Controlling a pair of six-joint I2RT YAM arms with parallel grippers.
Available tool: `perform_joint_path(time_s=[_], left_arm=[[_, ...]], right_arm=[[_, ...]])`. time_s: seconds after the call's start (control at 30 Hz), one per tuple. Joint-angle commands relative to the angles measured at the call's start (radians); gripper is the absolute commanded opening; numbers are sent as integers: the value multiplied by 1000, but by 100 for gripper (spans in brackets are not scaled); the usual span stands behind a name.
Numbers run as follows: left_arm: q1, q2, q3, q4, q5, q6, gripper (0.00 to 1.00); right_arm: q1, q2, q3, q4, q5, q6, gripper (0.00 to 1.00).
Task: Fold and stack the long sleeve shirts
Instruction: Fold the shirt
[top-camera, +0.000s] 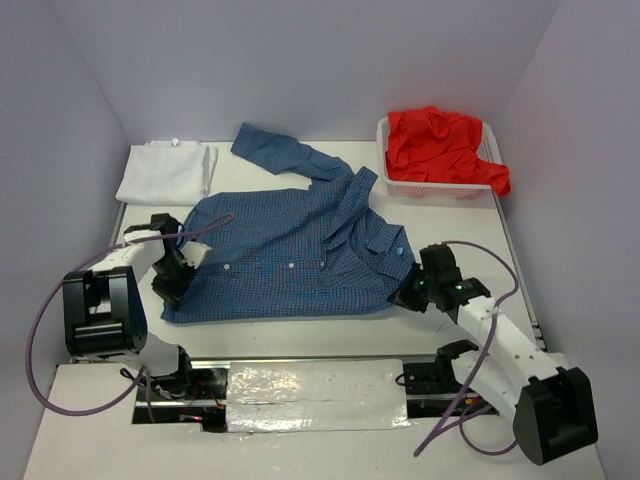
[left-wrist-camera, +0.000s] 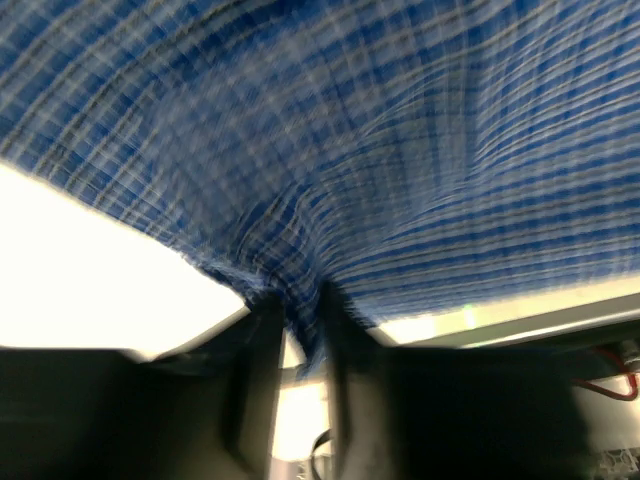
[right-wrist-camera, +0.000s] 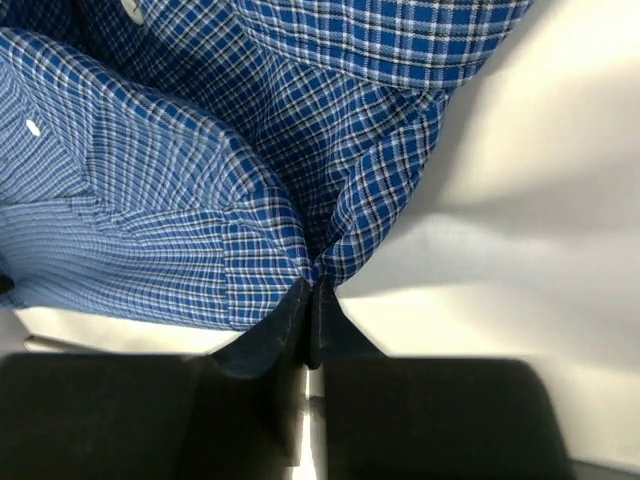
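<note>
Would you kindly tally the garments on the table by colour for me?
blue checked shirt: 1
white garment: 1
red garment, bunched in the basket: 1, as far as shows
Total: 3

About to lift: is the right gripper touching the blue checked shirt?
Touching. The right wrist view shows the right gripper shut on a pinched fold of the blue checked shirt.

Right gripper (right-wrist-camera: 312, 292) jaws pressed together, pinching bunched edge of blue checked shirt (right-wrist-camera: 180, 200). Cloth fans up and left from pinch, creased. Small white button (right-wrist-camera: 33, 127) at left. Bare white surface (right-wrist-camera: 520, 250) to right, shadowed.
</note>
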Motion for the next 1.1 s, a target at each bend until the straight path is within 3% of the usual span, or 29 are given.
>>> perform_joint_path(time_s=[0.0,0.07,0.1,0.13,0.2,0.3,0.37,0.43,0.47,0.5,0.53,0.6,0.63,0.7,0.73,0.8,0.83,0.87,0.93,1.07], left_arm=[[2,-15,24,-62,-50,55,39],[1,-7,90,-108,-18,57,55],[1,-4,122,-128,7,54,66],[1,-2,211,-145,18,52,69],[-1,7,321,-203,48,51,93],[-15,28,600,-252,99,34,99],[-68,64,809,-242,159,13,99],[-200,119,964,-214,203,-18,98],[-250,148,1006,-205,208,-23,95],[-354,210,1071,-178,208,-44,88],[-407,244,1099,-161,205,-56,84],[-537,345,1142,-106,193,-98,66],[-579,376,1171,-35,164,-112,45],[-680,456,1202,40,140,-135,27],[-712,476,1207,119,130,-142,25],[-784,533,1213,195,113,-153,33],[-806,551,1215,230,98,-158,41],[-824,570,1219,285,75,-165,55],[-857,628,1238,319,73,-176,68],[-863,705,1239,416,33,-257,72]], right_arm=[[31,-68,-13,-124,46,48,29],[34,-95,13,-166,52,43,53],[34,-99,30,-190,64,39,70],[31,-107,48,-241,81,34,76],[30,-121,113,-293,127,11,86],[22,-138,200,-312,151,-27,89],[13,-130,252,-313,156,-50,87],[-21,-116,272,-293,138,-87,79],[-38,-101,274,-283,123,-101,73],[-76,-92,271,-257,106,-124,54],[-96,-83,265,-246,69,-132,44],[-116,-64,259,-223,46,-142,23],[-128,-63,256,-221,41,-147,16],[-128,-72,253,-221,52,-147,12],[-134,-78,245,-223,64,-144,14],[-138,-96,228,-221,73,-142,24],[-138,-102,220,-218,76,-139,26],[-141,-105,213,-215,75,-138,26],[-139,-104,196,-197,70,-145,26],[-141,-78,216,-232,110,-176,25]])
